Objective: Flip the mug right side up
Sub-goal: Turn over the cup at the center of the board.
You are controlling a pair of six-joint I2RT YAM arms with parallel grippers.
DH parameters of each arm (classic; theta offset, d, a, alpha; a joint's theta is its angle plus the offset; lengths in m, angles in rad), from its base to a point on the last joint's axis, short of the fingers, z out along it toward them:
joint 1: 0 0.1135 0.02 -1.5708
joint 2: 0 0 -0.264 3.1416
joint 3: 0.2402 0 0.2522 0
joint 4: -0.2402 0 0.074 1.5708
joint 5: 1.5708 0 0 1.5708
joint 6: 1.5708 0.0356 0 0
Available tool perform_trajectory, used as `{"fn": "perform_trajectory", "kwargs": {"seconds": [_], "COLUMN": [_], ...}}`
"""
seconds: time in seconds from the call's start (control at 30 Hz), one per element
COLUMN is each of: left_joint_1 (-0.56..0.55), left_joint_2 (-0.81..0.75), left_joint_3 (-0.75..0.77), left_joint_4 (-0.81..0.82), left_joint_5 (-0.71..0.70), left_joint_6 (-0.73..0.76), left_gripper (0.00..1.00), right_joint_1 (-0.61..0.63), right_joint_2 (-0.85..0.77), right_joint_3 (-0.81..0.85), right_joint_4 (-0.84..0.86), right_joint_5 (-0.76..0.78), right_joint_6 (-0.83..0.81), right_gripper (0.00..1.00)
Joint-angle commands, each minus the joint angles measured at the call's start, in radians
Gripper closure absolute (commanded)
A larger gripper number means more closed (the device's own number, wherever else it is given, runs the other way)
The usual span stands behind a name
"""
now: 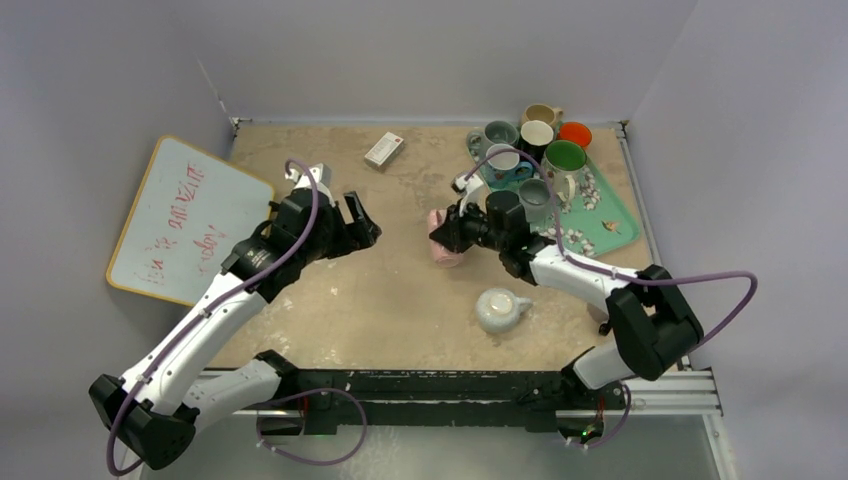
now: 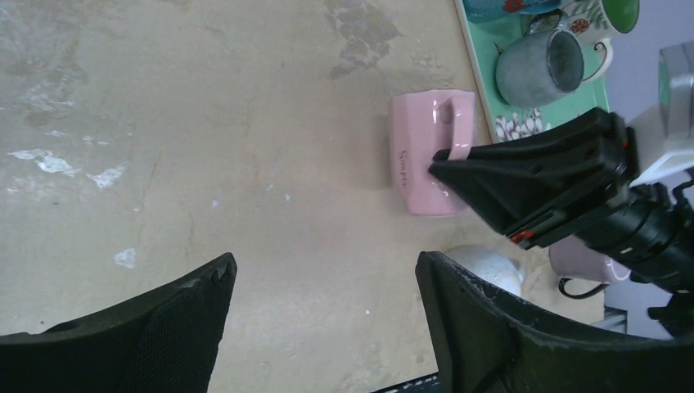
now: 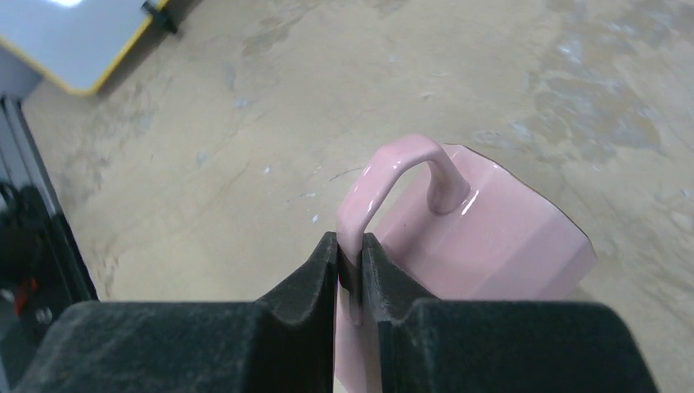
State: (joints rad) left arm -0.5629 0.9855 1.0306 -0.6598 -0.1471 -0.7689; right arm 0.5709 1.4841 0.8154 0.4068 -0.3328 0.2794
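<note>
Pink faceted mug (image 3: 491, 237) is held in the air by the right gripper, seemingly on its side, handle pointing up.

Tabletop (image 1: 400, 290) open left of mug (image 2: 417, 164), tray (image 1: 622, 215) right

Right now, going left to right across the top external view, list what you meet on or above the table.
Whiteboard → small white box → pink mug → white mug → orange mug.
</note>
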Motion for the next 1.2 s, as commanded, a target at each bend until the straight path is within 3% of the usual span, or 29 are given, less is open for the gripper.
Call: {"fn": "perform_trajectory", "kwargs": {"seconds": [0.0, 0.2, 0.47, 0.93, 1.17], "left_joint_1": [0.005, 0.011, 0.018, 0.036, 0.046], "left_joint_2": [0.027, 0.095, 0.135, 0.241, 0.284], "left_joint_3": [0.051, 0.099, 0.098, 0.046, 0.006], "left_joint_4": [0.064, 0.065, 0.135, 0.254, 0.302], "left_joint_5": [0.057, 0.173, 0.245, 0.379, 0.464], "left_joint_6": [-0.048, -0.023, -0.097, -0.159, -0.188], "left_gripper": [0.21, 0.25, 0.30, 0.36, 0.48], "right_joint_1": [0.054, 0.106, 0.175, 0.306, 0.342], "right_joint_2": [-0.074, -0.106, -0.123, -0.147, -0.141], "right_joint_3": [-0.035, -0.076, -0.106, -0.116, -0.137], "right_joint_4": [0.224, 0.314, 0.392, 0.410, 0.447], "right_joint_5": [-0.084, -0.097, -0.019, 0.114, 0.158], "right_joint_6": [-0.214, -0.304, -0.368, -0.499, -0.536], "right_gripper": [1.00, 1.00, 1.00, 1.00, 1.00]}}
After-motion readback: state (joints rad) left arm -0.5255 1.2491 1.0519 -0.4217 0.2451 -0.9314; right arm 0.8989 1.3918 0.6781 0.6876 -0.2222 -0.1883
